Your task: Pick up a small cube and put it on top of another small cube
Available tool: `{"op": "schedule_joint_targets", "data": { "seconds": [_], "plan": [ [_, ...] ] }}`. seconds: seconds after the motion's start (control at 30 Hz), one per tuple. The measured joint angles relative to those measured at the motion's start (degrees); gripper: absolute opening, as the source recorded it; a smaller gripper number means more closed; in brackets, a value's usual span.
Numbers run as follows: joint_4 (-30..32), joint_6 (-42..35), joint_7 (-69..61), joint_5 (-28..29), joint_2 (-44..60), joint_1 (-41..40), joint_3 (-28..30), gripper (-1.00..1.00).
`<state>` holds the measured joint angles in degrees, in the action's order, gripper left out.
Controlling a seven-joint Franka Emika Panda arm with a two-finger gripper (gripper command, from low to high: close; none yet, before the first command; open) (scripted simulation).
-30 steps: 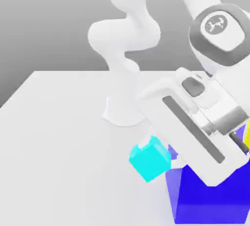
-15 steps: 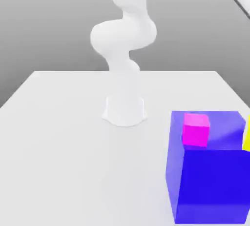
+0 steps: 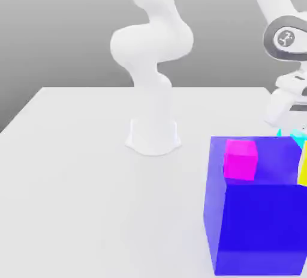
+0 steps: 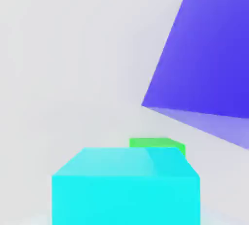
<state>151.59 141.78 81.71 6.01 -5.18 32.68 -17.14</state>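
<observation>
The small cyan cube (image 3: 298,140) hangs just under my gripper (image 3: 292,129) at the exterior view's right edge, and the gripper is shut on it. It sits close behind the small yellow cube (image 3: 303,166), which is cut off by the frame edge and rests on top of the big blue cube (image 3: 258,229). In the hand view the cyan cube (image 4: 126,185) is very near, with the big blue cube (image 4: 209,59) beyond it.
A magenta cube (image 3: 240,158) also stands on the big blue cube's top, left of the yellow one. A small green block (image 4: 158,144) peeks out behind the cyan cube. The arm's base (image 3: 153,135) stands mid-table on the white tabletop (image 3: 72,169).
A second ago the hand held the cyan cube low, left of the blue cube. It then swung up out of frame and now hangs at the right edge behind the yellow cube.
</observation>
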Motion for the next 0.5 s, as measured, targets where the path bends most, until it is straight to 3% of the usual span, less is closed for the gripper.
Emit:
{"op": "schedule_joint_targets", "data": {
  "seconds": [0.17,0.37,0.4,0.5],
  "plan": [
    [7.60,9.85,-3.48,-8.21,-1.84,-1.84,4.22,-1.00],
    [8.41,21.13,0.28,-3.51,8.07,-2.86,5.93,-1.00],
    [8.34,22.99,1.18,-2.20,10.07,-2.71,6.34,1.00],
    [8.34,22.99,1.18,-2.19,10.07,-2.72,6.34,1.00]
  ]
}}
